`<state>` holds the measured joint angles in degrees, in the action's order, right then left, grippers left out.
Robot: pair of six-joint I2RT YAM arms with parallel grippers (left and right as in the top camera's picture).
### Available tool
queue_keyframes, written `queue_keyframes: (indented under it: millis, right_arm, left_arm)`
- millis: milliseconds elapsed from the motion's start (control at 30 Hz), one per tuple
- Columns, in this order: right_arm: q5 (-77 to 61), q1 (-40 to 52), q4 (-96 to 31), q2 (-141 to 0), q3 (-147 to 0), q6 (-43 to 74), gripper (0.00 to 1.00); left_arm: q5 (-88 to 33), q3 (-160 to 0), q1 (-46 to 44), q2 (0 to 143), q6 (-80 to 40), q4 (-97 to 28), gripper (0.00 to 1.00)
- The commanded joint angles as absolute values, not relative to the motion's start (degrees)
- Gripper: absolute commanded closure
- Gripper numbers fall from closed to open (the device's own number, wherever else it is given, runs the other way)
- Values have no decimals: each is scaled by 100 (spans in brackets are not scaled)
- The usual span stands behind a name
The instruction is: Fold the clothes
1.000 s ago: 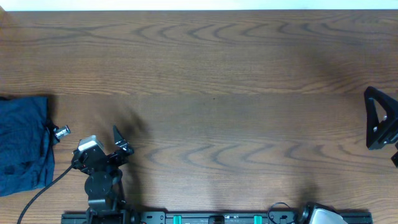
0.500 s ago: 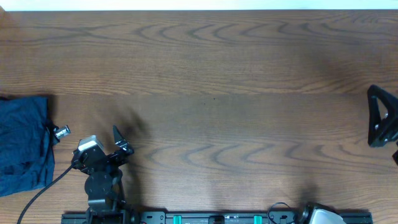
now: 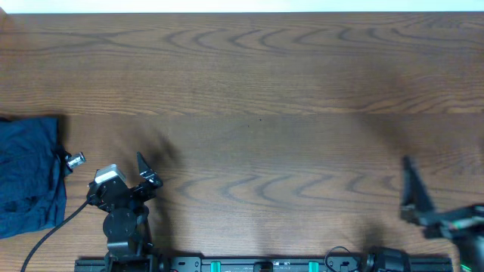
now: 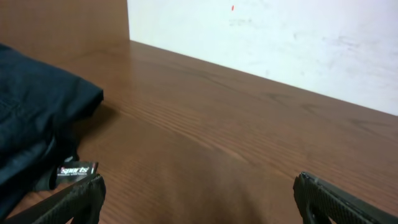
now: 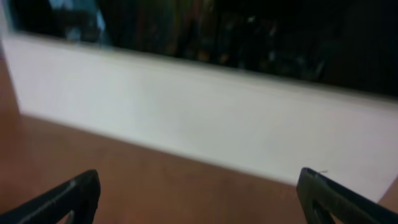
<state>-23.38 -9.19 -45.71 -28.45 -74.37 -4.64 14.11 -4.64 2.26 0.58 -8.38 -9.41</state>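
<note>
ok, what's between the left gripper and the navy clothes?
A tiny silver label tag lies at the edge of the dark navy blue cloth garments; from there to the open left gripper, bare brown wooden table. Overhead view shows it.

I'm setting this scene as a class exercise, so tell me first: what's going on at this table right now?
A two-armed robot works at a wooden table, meant to fold clothes. At this moment nothing is being handled: the left gripper and the right gripper are both open and empty. A dark navy garment lies in rumpled layers at the table's left edge, with a small silver label tag beside it. The right gripper is on the opposite side, far from the cloth.
</note>
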Motion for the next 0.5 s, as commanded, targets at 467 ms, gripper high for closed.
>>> queue_keyframes:
  millis: [467]
  right_arm:
    - [-2635,-292,-2274,-386,-2283,-504,1]
  left_arm:
    - [1509,-311,261,23,-867,-991,2]
